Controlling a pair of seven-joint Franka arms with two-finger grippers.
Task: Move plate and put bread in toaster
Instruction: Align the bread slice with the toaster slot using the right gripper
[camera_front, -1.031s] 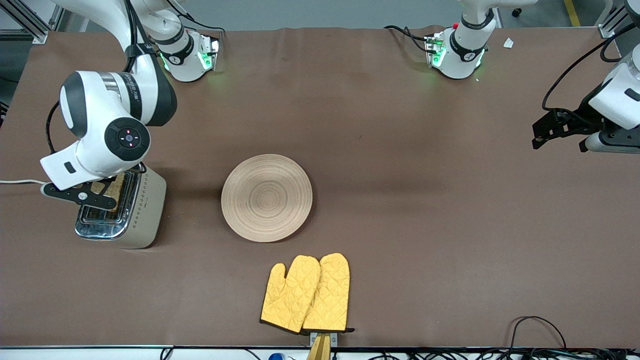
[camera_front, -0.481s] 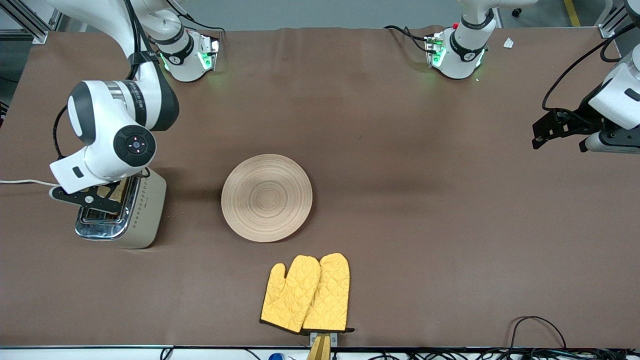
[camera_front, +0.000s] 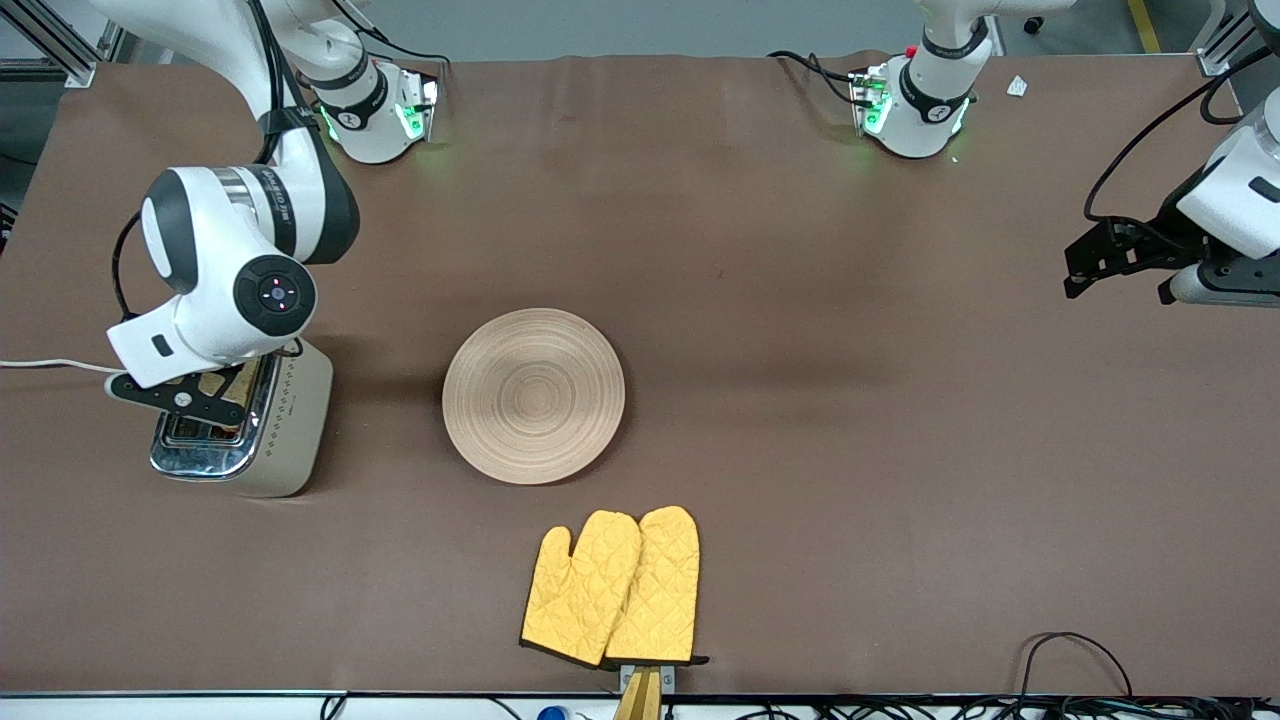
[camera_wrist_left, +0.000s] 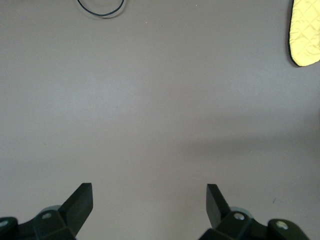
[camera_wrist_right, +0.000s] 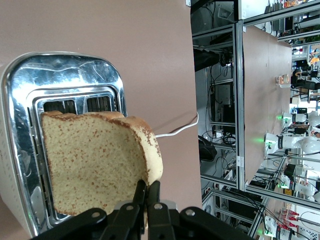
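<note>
The toaster (camera_front: 262, 432) stands at the right arm's end of the table, chrome top up, and its two slots show in the right wrist view (camera_wrist_right: 30, 95). My right gripper (camera_front: 205, 388) is over the toaster's top, shut on an edge of the bread (camera_front: 230, 380). In the right wrist view the gripper (camera_wrist_right: 146, 194) pinches the brown slice (camera_wrist_right: 90, 160) upright over the slots. I cannot tell whether the slice's far edge is inside a slot. The wooden plate (camera_front: 534, 396) lies bare at the table's middle. My left gripper (camera_front: 1115, 270) waits open over the left arm's end of the table, also shown in its wrist view (camera_wrist_left: 148, 200).
A pair of yellow oven mitts (camera_front: 612, 585) lies nearer to the front camera than the plate; one tip shows in the left wrist view (camera_wrist_left: 305, 35). The toaster's white cord (camera_wrist_right: 175, 131) runs off the table's edge. A black cable loop (camera_front: 1075, 660) lies near the front edge.
My right arm's hand has shifted a little over the toaster toward the table's middle, with the bread still in it, and less of the slice shows. The left arm has not moved.
</note>
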